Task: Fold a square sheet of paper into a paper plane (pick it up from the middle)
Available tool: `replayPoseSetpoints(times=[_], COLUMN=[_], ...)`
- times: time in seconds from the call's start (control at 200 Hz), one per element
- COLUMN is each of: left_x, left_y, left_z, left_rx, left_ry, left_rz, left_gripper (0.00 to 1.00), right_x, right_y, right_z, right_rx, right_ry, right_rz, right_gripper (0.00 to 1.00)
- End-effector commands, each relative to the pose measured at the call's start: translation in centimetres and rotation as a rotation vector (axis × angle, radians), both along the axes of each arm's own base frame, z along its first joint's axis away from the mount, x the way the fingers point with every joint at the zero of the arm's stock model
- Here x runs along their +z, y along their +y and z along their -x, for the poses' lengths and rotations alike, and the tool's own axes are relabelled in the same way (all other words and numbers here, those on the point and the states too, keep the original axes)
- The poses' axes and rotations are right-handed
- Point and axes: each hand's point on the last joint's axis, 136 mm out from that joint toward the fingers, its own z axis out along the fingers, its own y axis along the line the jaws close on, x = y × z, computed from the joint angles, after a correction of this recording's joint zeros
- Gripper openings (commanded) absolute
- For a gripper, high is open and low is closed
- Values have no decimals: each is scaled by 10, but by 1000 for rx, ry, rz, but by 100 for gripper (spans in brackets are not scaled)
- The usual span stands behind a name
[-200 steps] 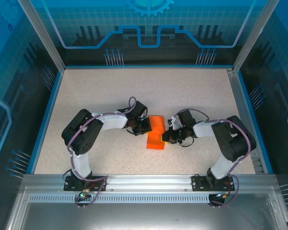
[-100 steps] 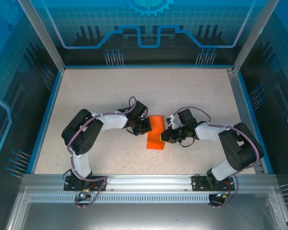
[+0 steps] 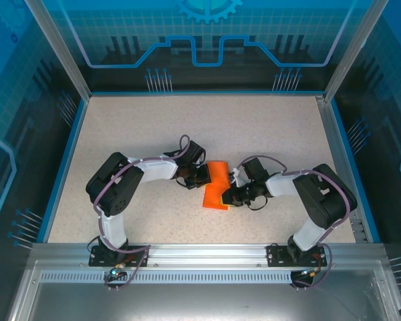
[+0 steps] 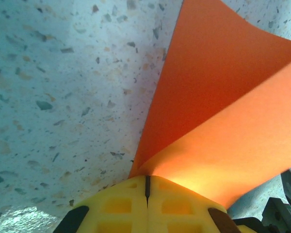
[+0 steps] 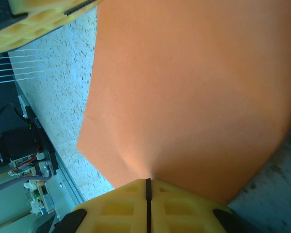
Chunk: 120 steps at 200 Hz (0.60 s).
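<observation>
The orange sheet of paper (image 3: 216,184), already creased into a smaller doubled shape, sits near the middle of the speckled table (image 3: 134,127), between the two arms. The left gripper (image 4: 147,180) is clamped on its left edge and the right gripper (image 5: 147,187) on its near right edge, each with its jaws pressed together on the paper. This looks like a mid-fold step; the next move likely calls for both grippers to carry their edges over together and lay the crease flat without slipping.
</observation>
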Motion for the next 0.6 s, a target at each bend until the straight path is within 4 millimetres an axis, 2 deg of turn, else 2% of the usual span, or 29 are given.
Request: replayPoseSetpoints(times=[0.0,0.17,0.32,0.5,0.595], left_x=[-26,-25,-25,-25,-25], left_y=[15,15,14,14,15], left_z=[20,20,19,19,20], left_rx=[-16,-16,-18,-17,-18], left_ry=[79,77,77,76,78], left_rz=[-104,-103,-101,-102,-106], left_gripper=[0,0,0,0,0], right_x=[5,20,7,-24,-27], right_y=[-4,1,1,-13,-14], right_z=[11,12,22,39,41], right_rx=[1,19,29,24,26], right_ry=[11,-19,12,67,80], right_rz=[27,-1,16,98,105], right_gripper=[9,11,12,11,10])
